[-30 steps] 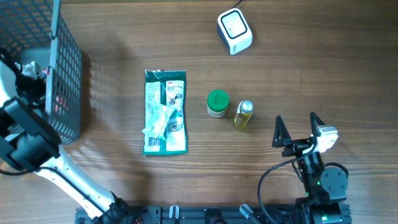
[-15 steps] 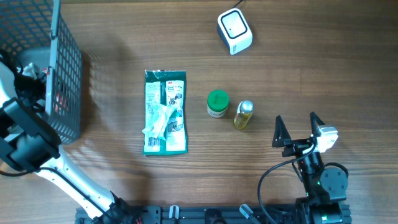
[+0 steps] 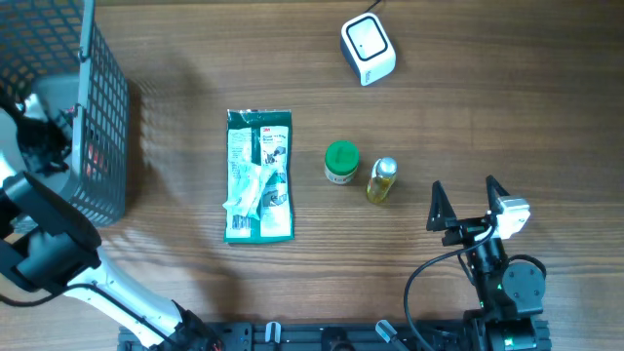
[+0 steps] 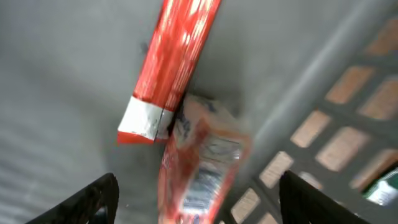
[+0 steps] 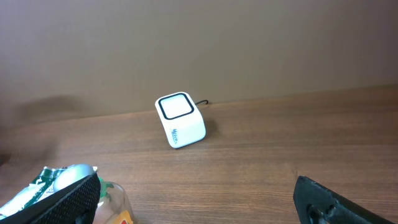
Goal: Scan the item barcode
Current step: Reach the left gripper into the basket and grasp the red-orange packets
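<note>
Two hands were spread and empty: the left hand (image 4: 198,190) hung in the basket (image 3: 97,146) at the overhead frame's left edge, the orange pouch (image 4: 202,162) running lengthwise up-frame between its fingers (image 4: 93,199), far from the right hand (image 3: 464,187) at lower right, below the scanner (image 3: 368,49).

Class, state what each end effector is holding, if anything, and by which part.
Nothing is held. The left end effector hangs open over red packets in the basket; the right end effector stands open above the table.

overhead: straight down on table (image 3: 487,117) | left wrist: close inside basket (image 4: 323,68) | right wrist: low, faces scanner (image 5: 180,119), shared with overhead (image 3: 368,49)
</note>
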`<state>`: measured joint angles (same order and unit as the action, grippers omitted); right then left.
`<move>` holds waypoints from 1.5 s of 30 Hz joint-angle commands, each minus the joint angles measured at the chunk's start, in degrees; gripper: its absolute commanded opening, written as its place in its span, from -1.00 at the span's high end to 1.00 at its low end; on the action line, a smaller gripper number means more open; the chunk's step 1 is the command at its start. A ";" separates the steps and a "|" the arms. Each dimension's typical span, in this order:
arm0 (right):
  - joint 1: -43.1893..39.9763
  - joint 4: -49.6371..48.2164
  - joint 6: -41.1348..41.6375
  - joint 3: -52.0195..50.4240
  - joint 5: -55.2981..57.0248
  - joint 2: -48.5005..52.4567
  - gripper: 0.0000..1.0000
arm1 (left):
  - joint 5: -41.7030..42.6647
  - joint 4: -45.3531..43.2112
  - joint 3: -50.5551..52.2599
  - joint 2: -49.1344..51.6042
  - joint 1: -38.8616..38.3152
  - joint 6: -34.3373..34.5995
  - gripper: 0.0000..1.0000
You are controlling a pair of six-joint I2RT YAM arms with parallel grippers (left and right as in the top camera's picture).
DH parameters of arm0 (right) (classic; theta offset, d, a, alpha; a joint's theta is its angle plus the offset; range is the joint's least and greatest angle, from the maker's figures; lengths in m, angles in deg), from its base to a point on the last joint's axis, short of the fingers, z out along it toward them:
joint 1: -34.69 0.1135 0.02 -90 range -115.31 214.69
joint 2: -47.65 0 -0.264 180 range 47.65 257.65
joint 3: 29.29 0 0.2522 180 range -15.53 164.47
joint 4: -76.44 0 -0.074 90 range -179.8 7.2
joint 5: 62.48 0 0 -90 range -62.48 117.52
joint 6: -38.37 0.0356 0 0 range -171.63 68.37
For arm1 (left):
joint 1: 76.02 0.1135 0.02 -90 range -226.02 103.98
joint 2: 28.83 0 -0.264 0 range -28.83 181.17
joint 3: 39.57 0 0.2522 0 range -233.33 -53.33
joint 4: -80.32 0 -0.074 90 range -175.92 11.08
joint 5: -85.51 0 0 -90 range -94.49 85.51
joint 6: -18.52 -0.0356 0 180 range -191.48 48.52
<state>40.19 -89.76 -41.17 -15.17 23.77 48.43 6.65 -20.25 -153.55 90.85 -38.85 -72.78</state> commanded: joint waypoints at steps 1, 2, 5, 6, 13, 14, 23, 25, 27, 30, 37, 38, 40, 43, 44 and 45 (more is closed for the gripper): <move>0.17 -0.15 0.42 -0.07 0.76 -0.13 -0.99 | 0.81 -3.15 5.53 0.35 0.44 0.72 -0.46; 0.17 -0.15 0.42 -0.07 0.76 -0.13 -0.99 | 0.83 -4.15 6.56 0.35 0.44 0.72 -0.31; 0.17 -0.15 0.42 -0.07 0.76 -0.13 -0.99 | 0.92 -5.42 7.04 0.33 0.44 0.76 0.04; 0.17 -0.15 0.42 -0.07 0.76 -0.13 -0.99 | 1.29 -5.68 6.99 0.33 0.44 0.79 0.05; 0.17 -0.15 0.42 -0.07 0.76 -0.13 -0.99 | 1.49 -6.34 4.85 0.09 -0.28 3.52 0.41; 0.17 -0.15 0.42 -0.07 0.76 -0.13 -0.99 | 1.49 -6.27 4.26 0.04 -0.57 3.52 0.41; 0.17 -0.15 0.42 -0.07 0.76 -0.13 -0.99 | 1.44 -8.17 3.43 -0.02 -2.62 3.45 0.58; 0.17 -0.15 0.44 -0.07 0.76 -0.13 -0.99 | 1.44 -10.19 3.43 -0.13 -3.34 3.26 0.62; 0.17 -0.15 0.42 -0.07 0.76 -0.13 -1.00 | 1.42 -11.85 3.43 -0.44 -3.96 3.02 0.64; 0.17 -0.15 0.44 -0.07 0.76 -0.13 -0.99 | -0.92 -14.95 3.43 -0.52 -4.79 2.56 0.66; 0.17 -0.15 0.42 -0.07 0.76 -0.13 -0.99 | -2.01 -17.94 3.45 -0.50 -6.58 -7.50 0.63; 0.17 -0.15 0.42 -0.07 0.76 -0.13 -0.99 | -2.69 -18.03 3.45 -0.50 -6.58 -7.52 0.64; 0.17 -0.15 0.42 -0.07 0.76 -0.13 -1.00 | -4.94 -18.14 3.45 -0.50 -6.58 -7.52 0.65; 0.17 -0.15 0.42 -0.07 0.76 -0.13 -1.00 | -5.46 -18.16 3.45 -0.50 -6.51 -7.54 0.65; 0.17 -0.15 0.42 -0.07 0.76 -0.13 -1.00 | -5.49 -18.18 3.45 -0.50 -6.51 -7.54 0.65; 0.17 -0.15 0.42 -0.07 0.76 -0.13 -0.99 | -5.46 -18.23 3.48 -0.50 -6.54 -7.54 0.65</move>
<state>40.19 -89.76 -41.17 -15.19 23.77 48.45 2.38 -38.21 -148.98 91.02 -45.43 -79.01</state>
